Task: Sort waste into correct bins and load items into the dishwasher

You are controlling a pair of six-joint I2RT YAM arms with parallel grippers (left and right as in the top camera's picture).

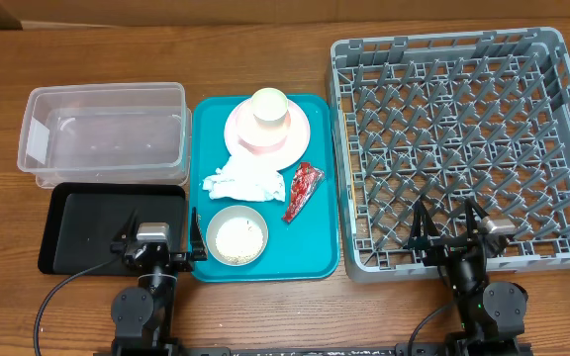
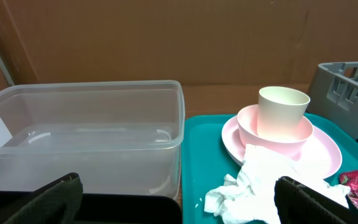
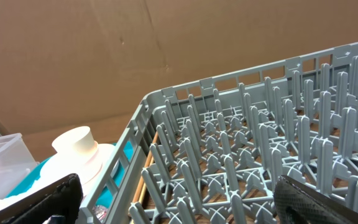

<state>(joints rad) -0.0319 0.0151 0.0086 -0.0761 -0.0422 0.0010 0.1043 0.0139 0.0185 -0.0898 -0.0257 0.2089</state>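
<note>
Waste and dishes are all sitting on the teal tray [image 1: 315, 252], which is resting on a brown wooden table [image 1: 295, 316].

From overhead, the napkin [image 1: 243, 181] is lying crumpled at the tray's middle. The red wrapper [image 1: 302, 191] is lying just beside it toward the tray's right edge, its long axis running roughly along the tray's long side, slightly slanted. The cup [image 1: 269, 107] is standing in the pink bowl [image 1: 254, 135] on the plate [image 1: 301, 129] at the tray's far end. The grey bowl [image 1: 213, 237] is holding rice [image 1: 237, 237] at its near end. The clear tub [image 1: 107, 138] and black tray [image 1: 87, 222] are lying off the tray's left side, the rack [image 1: 463, 148] off its right. The left gripper [image 1: 163, 234] is hovering over the black tray, jaws wide and empty. The right gripper [image 1: 448, 222] is hanging over the rack's near edge, jaws equally wide.

The left wrist view is showing the clear tub [image 2: 79, 124] beside the tray [image 2: 204, 162], the napkin [image 2: 260, 186] lying in front of the cup [image 2: 283, 112], and a brown cardboard wall [image 2: 166, 37] behind.

The right wrist view is looking across the rack [image 3: 260, 143], its upright pegs crowding the foreground.
</note>
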